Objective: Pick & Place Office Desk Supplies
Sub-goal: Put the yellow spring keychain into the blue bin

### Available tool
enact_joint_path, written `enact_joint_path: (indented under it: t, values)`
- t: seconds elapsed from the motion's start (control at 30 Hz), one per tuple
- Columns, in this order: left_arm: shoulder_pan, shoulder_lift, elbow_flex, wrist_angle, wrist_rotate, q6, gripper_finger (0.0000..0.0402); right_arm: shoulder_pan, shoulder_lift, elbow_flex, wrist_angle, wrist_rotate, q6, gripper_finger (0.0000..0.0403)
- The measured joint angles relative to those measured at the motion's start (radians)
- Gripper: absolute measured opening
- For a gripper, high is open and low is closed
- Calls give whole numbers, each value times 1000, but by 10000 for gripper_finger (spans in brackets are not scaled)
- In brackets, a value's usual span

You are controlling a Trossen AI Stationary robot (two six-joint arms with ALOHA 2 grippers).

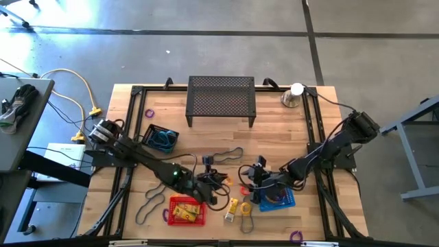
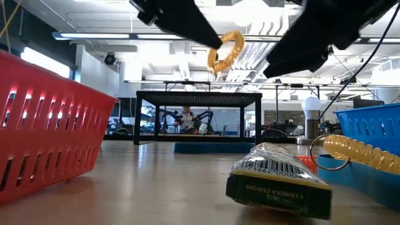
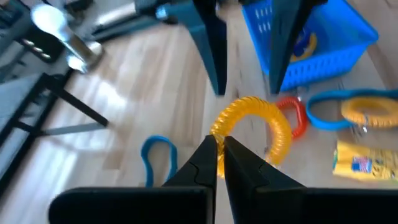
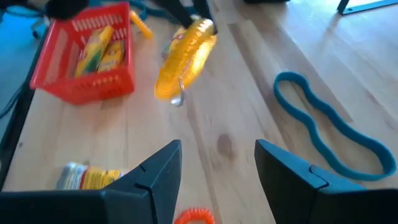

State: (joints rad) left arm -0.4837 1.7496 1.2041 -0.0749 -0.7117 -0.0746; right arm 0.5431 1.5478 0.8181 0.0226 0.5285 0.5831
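Left to right. Red basket [image 1: 186, 210], near left on the bench [image 1: 288, 134], holds yellow crayon packs [image 4: 99, 53]. My left jaws [image 3: 219, 152], pinched shut on a yellow coil loop [image 3: 261, 121], carry it raised clear of the bench at centre. A teal band [image 4: 329, 127] lies flat just beside that spot. A further crayon pack [image 2: 281, 181] and a second yellow coil [image 2: 359, 150] with its metal ring rest on the bench beside the blue basket [image 1: 278, 199], with a small orange ring [image 3: 297, 115] near them. My right jaws [image 4: 217, 177], half open and holding nothing, hover at the blue basket, facing the lifted coil.
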Motion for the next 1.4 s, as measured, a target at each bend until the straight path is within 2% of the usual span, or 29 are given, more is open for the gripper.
enact_joint_path:
  t: [0.17,0.53,0.7,0.87,1.07,1.4]
  values:
    - [-3,1,0,13,-54,-5,7,-23,0,0,71,-6,-1,191]
    - [6,1,0,74,-31,-2,2,-70,0,0,164,-16,-45,191]
    - [19,1,0,80,10,-6,2,-107,0,0,185,-118,-98,188]
    - [24,20,2,87,29,-27,2,-114,0,0,184,-114,-133,139]
    - [27,33,2,99,30,-14,2,-109,0,0,172,-112,-175,21]
    - [26,34,2,126,48,-13,17,-77,0,0,164,-72,-219,14]
